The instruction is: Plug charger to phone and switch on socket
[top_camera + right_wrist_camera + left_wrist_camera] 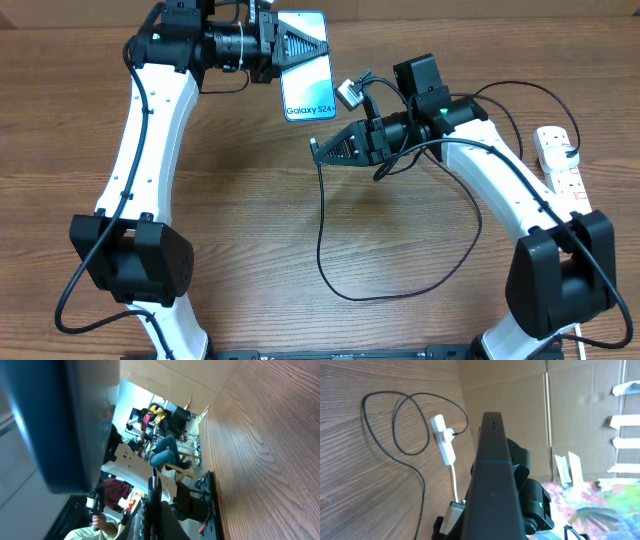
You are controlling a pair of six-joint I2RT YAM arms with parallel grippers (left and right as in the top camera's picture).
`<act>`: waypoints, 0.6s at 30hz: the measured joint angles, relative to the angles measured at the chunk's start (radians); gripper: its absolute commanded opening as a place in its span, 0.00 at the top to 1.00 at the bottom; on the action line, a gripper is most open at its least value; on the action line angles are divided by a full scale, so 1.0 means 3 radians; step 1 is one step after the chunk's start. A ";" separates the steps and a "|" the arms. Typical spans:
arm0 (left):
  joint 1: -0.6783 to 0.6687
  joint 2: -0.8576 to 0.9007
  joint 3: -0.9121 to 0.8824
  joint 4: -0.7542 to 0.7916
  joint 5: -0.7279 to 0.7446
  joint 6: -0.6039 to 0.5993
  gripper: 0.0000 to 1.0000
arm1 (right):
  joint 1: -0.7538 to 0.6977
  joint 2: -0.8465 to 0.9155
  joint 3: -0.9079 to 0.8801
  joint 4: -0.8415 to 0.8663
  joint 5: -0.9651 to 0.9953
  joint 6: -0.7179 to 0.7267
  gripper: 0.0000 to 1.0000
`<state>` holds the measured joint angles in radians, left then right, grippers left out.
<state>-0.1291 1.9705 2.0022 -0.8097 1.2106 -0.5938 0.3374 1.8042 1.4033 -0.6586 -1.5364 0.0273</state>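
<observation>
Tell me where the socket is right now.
The socket lies at the right edge of the overhead view, beyond the right arm, with the charger cable looping to its left.

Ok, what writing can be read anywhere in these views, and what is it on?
"Galaxy S24", then a sign cut off at the edge: on the screen of the phone, overhead view.
On the socket: markings, if any, are too small to read.
Both wrist views: no readable text.
</observation>
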 measured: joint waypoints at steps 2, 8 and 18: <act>0.0009 0.0000 0.0000 0.0017 0.0033 -0.0011 0.96 | -0.0001 -0.0017 0.0029 -0.0001 -0.0001 0.0010 0.96; 0.0046 0.0000 0.0001 0.0022 0.0174 -0.0024 0.96 | 0.0000 -0.0097 0.0104 0.0174 -0.0001 0.0144 0.96; 0.0061 0.0000 0.0000 0.0023 0.0258 -0.0025 0.96 | -0.0001 -0.0108 0.0116 0.0615 -0.0001 0.0557 0.96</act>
<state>-0.1108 1.9705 2.0022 -0.8028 1.2881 -0.6014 0.3370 1.7718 1.4380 -0.4740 -1.5368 0.1944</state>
